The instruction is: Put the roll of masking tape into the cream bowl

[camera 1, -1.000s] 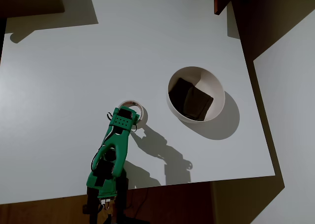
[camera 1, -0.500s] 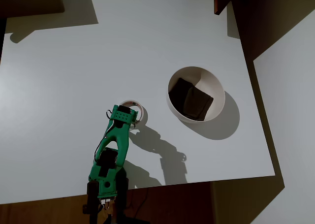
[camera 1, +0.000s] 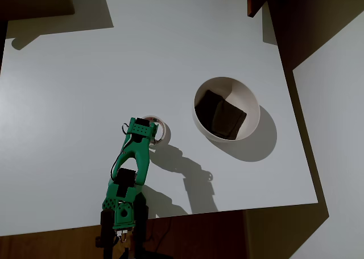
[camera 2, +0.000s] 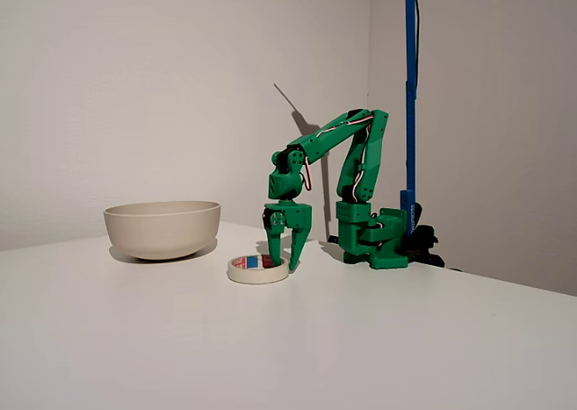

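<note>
On the white tabletop [camera 2: 135,338] the cream bowl [camera 2: 162,228] waits at the roll of masking tape's [camera 2: 258,268] two to three o'clock, and the spread end effector [camera 2: 283,264], straddling its wall, should pinch firmly before lifting.

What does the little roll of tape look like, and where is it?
The roll of tape is a small off-white ring lying flat on the white table, with red and blue print inside its wide hole. It sits apart from the cream bowl. The green gripper points straight down at it, one finger inside the hole, one outside its wall.
</note>
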